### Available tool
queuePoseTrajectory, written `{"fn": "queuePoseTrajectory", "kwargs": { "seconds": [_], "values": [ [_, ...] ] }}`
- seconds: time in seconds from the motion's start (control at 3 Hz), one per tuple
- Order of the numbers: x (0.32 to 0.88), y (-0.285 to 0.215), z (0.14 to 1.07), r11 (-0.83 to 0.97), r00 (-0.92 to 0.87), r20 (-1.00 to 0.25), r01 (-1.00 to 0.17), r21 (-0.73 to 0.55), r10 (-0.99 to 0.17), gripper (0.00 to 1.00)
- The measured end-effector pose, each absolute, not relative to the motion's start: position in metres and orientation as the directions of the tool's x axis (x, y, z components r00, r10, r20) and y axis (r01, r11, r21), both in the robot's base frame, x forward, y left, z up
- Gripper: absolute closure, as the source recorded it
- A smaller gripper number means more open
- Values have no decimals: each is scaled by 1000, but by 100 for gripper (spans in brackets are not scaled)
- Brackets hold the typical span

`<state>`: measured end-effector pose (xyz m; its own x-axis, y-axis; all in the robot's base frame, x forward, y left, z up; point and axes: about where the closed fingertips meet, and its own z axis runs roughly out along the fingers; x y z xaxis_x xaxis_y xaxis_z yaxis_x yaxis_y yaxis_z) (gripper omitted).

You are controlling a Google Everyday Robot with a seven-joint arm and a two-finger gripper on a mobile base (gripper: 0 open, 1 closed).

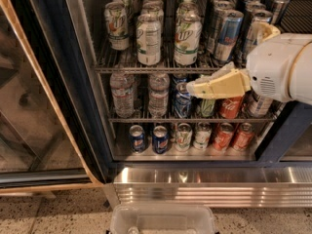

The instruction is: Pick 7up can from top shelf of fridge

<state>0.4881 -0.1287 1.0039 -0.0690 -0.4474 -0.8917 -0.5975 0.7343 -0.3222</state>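
Observation:
The fridge (58, 82) stands with its glass door (29, 111) swung out to the left. On the top shelf (146, 68), a wire rack, tall white-and-silver 7up cans stand in rows. The front ones are at the right (187, 39), the middle (148, 39) and the left (117, 26). My gripper (194, 87), cream-coloured on a white arm (282, 67), reaches in from the right. It points left, just below the top shelf's front rail and under the right front 7up can. It holds nothing that I can see.
Slim blue-and-silver cans (226, 33) stand right of the 7up cans. The middle shelf holds water bottles (122, 94) and mixed cans (229, 106). Short cans (160, 139) line the bottom shelf. A ribbed steel base panel (209, 186) and a clear plastic bin (163, 221) lie below.

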Motion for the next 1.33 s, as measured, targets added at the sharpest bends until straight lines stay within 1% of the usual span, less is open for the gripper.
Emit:
{"fn": "queuePoseTrajectory", "kwargs": {
  "seconds": [0.33,0.67,1.0,1.33],
  "values": [
    [488,-128,1004,734,-68,-891,-598,-323,-448,0],
    [498,-118,997,720,-62,-887,-611,-329,-457,0],
    [518,-107,990,726,-32,-898,-601,-334,-440,0],
    [539,-103,990,759,5,-914,-556,-340,-406,14]
  ]
}}
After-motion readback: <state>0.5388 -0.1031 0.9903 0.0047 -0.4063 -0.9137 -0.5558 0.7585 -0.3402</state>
